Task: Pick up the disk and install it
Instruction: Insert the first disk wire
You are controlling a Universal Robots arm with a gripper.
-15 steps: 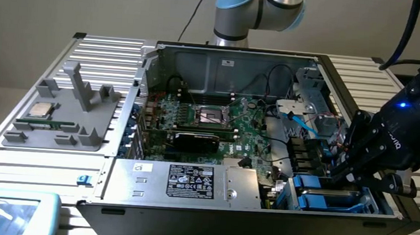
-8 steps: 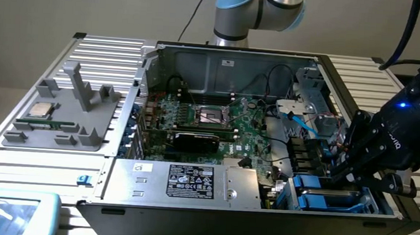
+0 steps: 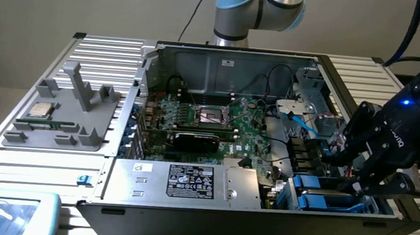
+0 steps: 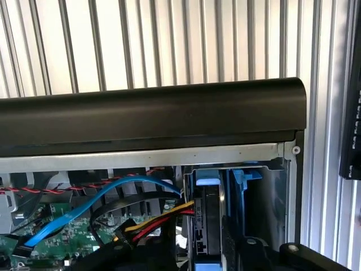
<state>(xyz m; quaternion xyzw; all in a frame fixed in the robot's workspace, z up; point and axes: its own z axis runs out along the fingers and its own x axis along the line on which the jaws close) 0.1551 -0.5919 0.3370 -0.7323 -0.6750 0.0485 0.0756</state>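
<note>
Tool [image 3: 347, 171]: jaws parted, straddling disk [image 4: 206, 220] seated on edge in bay [image 4: 271, 192], lower right of exterior frame. Silver box label [image 3: 190, 181]: print illegible.

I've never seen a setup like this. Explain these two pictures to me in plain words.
The machine is a robot arm ending in a black gripper. One picture comes from a camera off the arm, the other from one on its wrist. On the slatted metal table lies an open computer case, beside it a grey holder with a small chip. The gripper is down in the case's drive bay, right over the disk, which sits between blue rails. It is not holding the disk: its jaws are open.
</note>
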